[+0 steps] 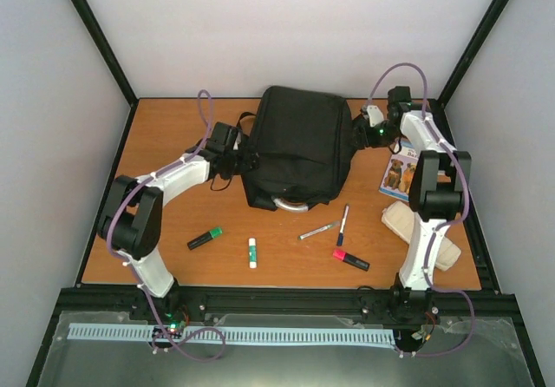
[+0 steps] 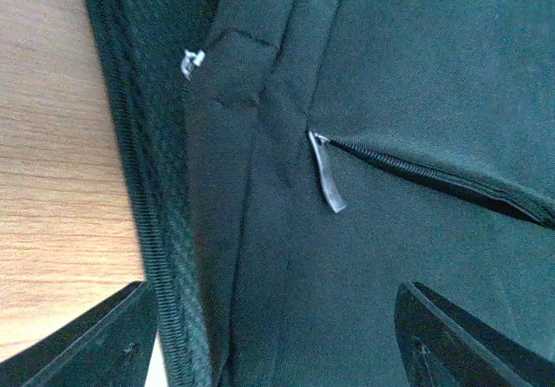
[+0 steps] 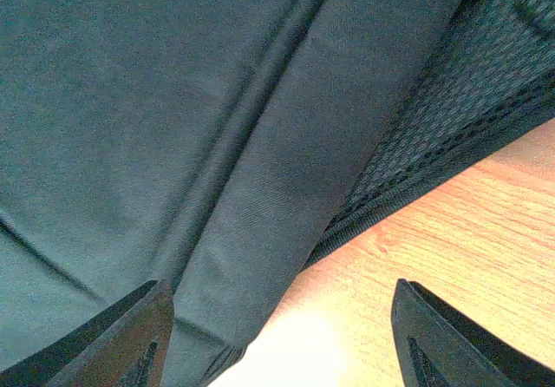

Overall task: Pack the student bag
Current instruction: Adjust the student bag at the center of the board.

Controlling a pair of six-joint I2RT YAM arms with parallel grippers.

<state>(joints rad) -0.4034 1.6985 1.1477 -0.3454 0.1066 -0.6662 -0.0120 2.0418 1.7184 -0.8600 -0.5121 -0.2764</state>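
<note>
The black student bag lies in the middle of the wooden table, its grey loop handle at the near edge. My left gripper is open at the bag's left side; its wrist view shows the bag's fabric, a zip pull and a side strap between the spread fingers. My right gripper is open at the bag's right side; its wrist view shows bag fabric and mesh strap edge over the table. Neither holds anything.
Near the front lie a green highlighter, a glue stick, a silver pen, a dark pen and a red highlighter. A booklet with dog pictures and a cream pencil case lie at the right.
</note>
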